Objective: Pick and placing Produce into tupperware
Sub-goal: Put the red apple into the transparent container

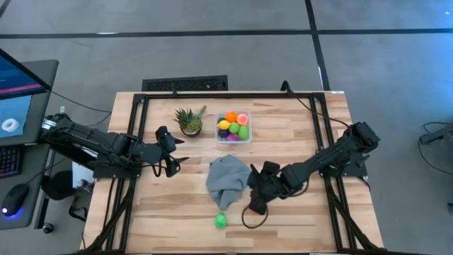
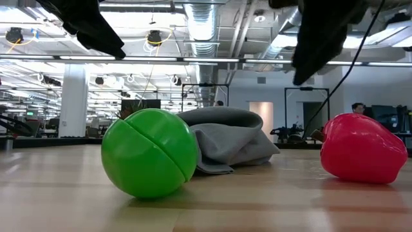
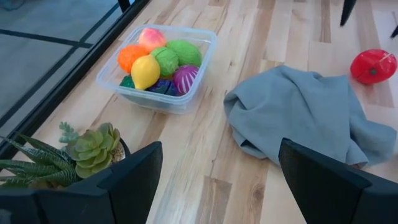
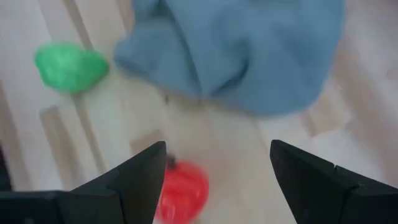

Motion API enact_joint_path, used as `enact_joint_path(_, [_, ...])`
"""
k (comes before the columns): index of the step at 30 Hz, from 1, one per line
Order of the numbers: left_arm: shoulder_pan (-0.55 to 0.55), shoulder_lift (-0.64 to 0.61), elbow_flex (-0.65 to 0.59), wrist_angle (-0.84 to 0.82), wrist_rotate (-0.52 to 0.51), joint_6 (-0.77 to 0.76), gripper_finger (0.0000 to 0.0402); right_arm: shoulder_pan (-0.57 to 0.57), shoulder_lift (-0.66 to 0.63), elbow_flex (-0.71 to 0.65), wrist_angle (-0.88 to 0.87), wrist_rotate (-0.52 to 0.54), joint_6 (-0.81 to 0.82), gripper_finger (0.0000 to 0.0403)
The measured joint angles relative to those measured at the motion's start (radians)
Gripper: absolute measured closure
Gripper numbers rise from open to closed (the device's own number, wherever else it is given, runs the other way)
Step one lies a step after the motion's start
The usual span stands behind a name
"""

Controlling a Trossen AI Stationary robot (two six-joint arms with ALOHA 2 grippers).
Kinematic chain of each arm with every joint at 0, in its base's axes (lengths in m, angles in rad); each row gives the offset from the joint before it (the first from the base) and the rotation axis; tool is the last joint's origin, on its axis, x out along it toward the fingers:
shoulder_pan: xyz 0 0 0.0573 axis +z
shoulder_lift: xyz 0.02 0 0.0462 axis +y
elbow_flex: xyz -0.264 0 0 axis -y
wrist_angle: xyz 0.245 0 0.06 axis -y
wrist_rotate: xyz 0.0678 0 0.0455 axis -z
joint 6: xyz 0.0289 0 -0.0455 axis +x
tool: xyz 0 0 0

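Red fruit (image 4: 181, 190) beneath right gripper's (image 4: 214, 168) spread jaws.

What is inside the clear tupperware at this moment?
The tupperware holds a yellow lemon, an orange piece, a peach-pink piece, two green pieces, a purple piece and something dark blue underneath. Anything lower is covered by these.
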Motion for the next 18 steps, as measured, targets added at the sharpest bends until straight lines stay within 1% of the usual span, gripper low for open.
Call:
enact_joint_path(4, [0.000,0.000,0.000,0.008,-0.001,0.000,0.0090,-0.067,0.009,-0.001,0.001,-0.249,0.001,0.0092])
enact_joint_path(6, [0.000,0.000,0.000,0.007,-0.009,0.000,0.0090,-0.099,0.012,-0.002,-0.002,-0.300,0.039,0.0093])
enact_joint_path(9, [0.000,0.000,0.000,0.007,-0.011,0.000,0.0090,-0.153,0.013,-0.002,0.000,-0.336,0.087,0.0101])
enact_joint_path(12, [0.000,0.000,0.000,0.007,-0.011,-0.008,0.0090,-0.187,0.007,-0.002,0.000,-0.319,0.045,0.0114])
enact_joint_path(18, [-0.002,0.000,0.000,0.004,-0.007,-0.030,0.0090,-0.170,0.004,-0.002,-0.001,-0.287,-0.017,0.0121])
